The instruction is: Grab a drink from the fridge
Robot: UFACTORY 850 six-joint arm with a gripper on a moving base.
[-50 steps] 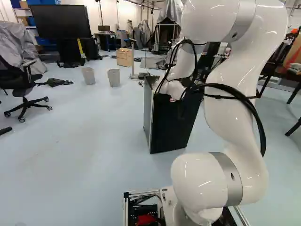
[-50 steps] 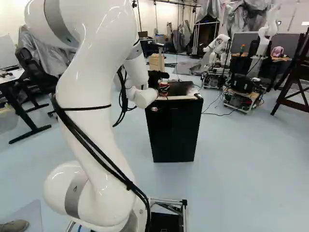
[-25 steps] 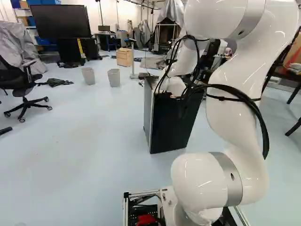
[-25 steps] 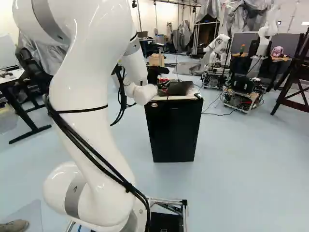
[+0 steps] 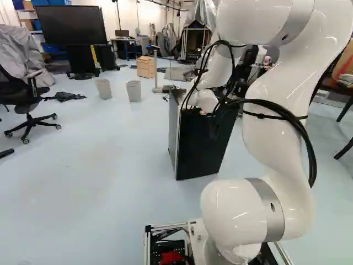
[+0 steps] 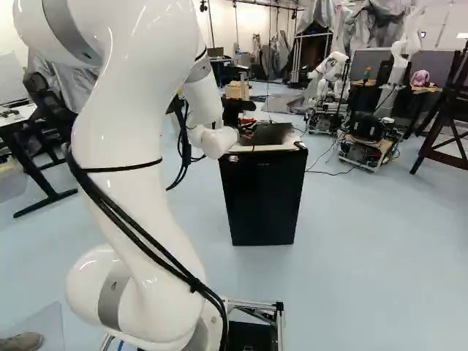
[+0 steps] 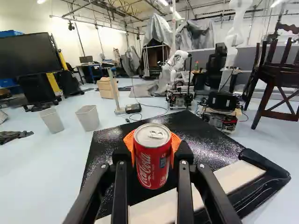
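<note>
At fridge top [image 7: 205, 135], hand [image 6: 235, 110] clamps red can [image 7: 152, 163] between orange pads [image 7: 175, 141].

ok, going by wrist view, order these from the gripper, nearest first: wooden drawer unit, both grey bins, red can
1. Red can: between the fingers.
2. Grey bins: on the floor, ahead-left past the fridge; too close to call between the two.
3. Wooden drawer unit: farther ahead, beyond the bins.

Half-hidden around the pincer [image 6: 235, 112]
The can [image 7: 153, 156] covers part of its orange pads [image 7: 128, 140]; well beyond, a screen [image 7: 25, 52] and dark chair [image 7: 275, 77] are cut off by the wrist view's edges.
</note>
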